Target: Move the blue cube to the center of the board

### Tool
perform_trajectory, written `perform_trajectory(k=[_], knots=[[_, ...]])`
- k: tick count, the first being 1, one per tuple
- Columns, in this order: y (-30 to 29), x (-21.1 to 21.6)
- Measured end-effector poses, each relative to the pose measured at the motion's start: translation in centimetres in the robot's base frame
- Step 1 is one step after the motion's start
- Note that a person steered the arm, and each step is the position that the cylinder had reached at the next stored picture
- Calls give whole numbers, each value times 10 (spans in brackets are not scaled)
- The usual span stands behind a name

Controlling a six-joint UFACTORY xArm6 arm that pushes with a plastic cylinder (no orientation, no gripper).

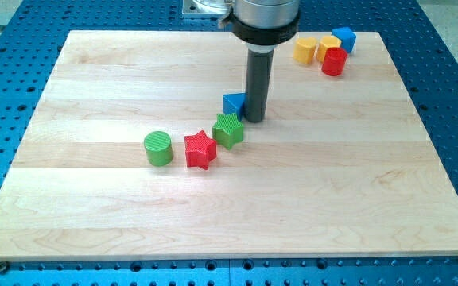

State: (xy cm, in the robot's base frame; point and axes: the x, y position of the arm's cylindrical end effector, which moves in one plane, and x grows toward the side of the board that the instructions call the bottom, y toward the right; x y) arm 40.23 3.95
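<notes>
The blue triangular block (232, 103) sits a little above the middle of the wooden board (94, 206). My tip (254, 119) stands right against the triangular block's right side, touching or almost touching it. A green star-shaped block (228, 130) lies just below the triangular block, close to it. The rod partly hides the triangular block's right edge.
A red star (199, 149) and a green cylinder (158, 148) lie to the left of the green star. At the view's top right stand a yellow block (304, 50), a second yellow block (328, 46), a red cylinder (334, 61) and another blue block (343, 38).
</notes>
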Motion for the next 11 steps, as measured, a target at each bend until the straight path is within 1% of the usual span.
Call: perform_trajectory(k=[1,2,3,4,6,7,8,9,11], knots=[[13,-10],[132,-11],[215,-49],[221,-118],[222,-202],[174,-195],[141,-165],[138,-148],[132,-79]])
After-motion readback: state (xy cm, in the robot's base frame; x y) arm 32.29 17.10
